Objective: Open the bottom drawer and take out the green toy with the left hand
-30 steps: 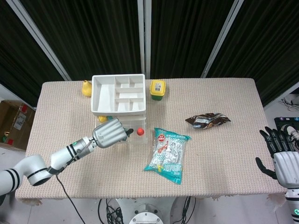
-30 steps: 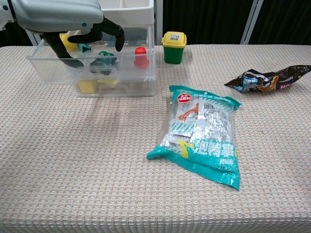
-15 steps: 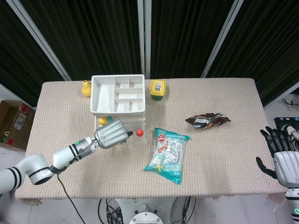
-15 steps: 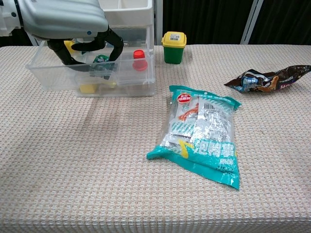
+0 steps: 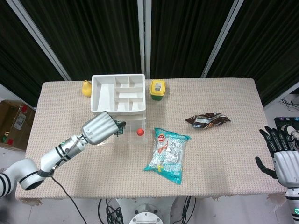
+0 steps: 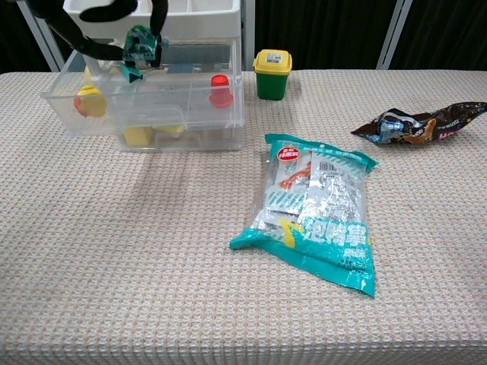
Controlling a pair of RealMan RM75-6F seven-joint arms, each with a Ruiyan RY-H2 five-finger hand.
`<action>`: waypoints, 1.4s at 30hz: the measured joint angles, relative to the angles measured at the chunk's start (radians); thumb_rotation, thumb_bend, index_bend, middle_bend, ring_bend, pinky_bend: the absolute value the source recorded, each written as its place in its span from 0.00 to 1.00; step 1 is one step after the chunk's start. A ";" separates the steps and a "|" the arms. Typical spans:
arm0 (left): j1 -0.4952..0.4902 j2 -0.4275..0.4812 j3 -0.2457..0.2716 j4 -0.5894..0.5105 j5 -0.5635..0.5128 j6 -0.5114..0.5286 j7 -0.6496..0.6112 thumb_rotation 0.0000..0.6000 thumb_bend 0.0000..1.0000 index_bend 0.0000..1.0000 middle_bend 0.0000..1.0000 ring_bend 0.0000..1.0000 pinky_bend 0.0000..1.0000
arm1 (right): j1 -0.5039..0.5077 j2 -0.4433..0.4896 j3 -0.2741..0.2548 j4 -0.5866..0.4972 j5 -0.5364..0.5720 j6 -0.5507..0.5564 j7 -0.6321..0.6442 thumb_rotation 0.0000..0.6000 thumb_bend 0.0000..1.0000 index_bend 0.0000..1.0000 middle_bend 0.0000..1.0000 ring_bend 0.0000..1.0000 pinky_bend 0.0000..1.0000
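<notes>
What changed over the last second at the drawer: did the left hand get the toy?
Yes. The left hand, then reaching down into the open bottom drawer, has risen and now holds the green toy above it. The red piece, snack bag and right hand have not moved.

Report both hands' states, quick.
Left hand: holding the green toy above the open drawer.
Right hand: open, holding nothing.

The clear bottom drawer [image 6: 144, 114] stands pulled open at the upper left of the chest view, while the green toy [image 6: 141, 47] is held above it in the left hand's [image 5: 99, 128] dark fingers [image 6: 114, 11]
</notes>
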 measured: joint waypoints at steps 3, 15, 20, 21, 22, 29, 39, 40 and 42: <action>0.057 0.024 0.011 -0.038 0.016 0.088 0.005 1.00 0.43 0.55 0.81 0.93 1.00 | 0.004 -0.001 0.000 0.004 -0.008 0.000 0.004 1.00 0.29 0.00 0.00 0.00 0.00; 0.138 -0.034 0.117 -0.136 0.195 0.089 0.192 1.00 0.42 0.54 0.81 0.93 1.00 | 0.005 -0.013 -0.012 0.015 -0.032 0.003 0.013 1.00 0.29 0.00 0.00 0.00 0.00; 0.117 -0.130 0.118 -0.108 0.197 -0.015 0.286 1.00 0.43 0.52 0.81 0.93 1.00 | -0.001 -0.009 -0.016 0.015 -0.036 0.011 0.014 1.00 0.29 0.00 0.00 0.00 0.00; 0.113 -0.146 0.118 -0.100 0.195 -0.035 0.303 1.00 0.43 0.52 0.81 0.93 1.00 | -0.002 -0.009 -0.017 0.015 -0.037 0.012 0.015 1.00 0.29 0.00 0.00 0.00 0.00; 0.109 -0.162 0.118 -0.093 0.192 -0.055 0.319 1.00 0.43 0.52 0.81 0.93 1.00 | -0.002 -0.009 -0.018 0.016 -0.037 0.012 0.015 1.00 0.29 0.00 0.00 0.00 0.00; 0.095 -0.283 0.128 -0.009 0.133 -0.177 0.411 1.00 0.42 0.48 0.80 0.93 0.99 | -0.002 -0.012 -0.020 0.020 -0.033 0.006 0.018 1.00 0.29 0.00 0.00 0.00 0.00; 0.118 -0.310 0.133 0.013 0.120 -0.119 0.409 1.00 0.20 0.22 0.73 0.86 0.96 | 0.001 -0.009 -0.019 0.008 -0.034 0.003 0.004 1.00 0.29 0.00 0.00 0.00 0.00; 0.121 -0.307 0.132 0.010 0.125 -0.102 0.406 1.00 0.19 0.22 0.72 0.84 0.95 | 0.000 -0.008 -0.019 0.007 -0.034 0.004 0.003 1.00 0.29 0.00 0.00 0.00 0.00; 0.133 -0.294 0.131 0.003 0.139 -0.054 0.398 1.00 0.16 0.21 0.66 0.78 0.95 | -0.001 -0.007 -0.018 0.004 -0.034 0.007 0.003 1.00 0.29 0.00 0.00 0.00 0.00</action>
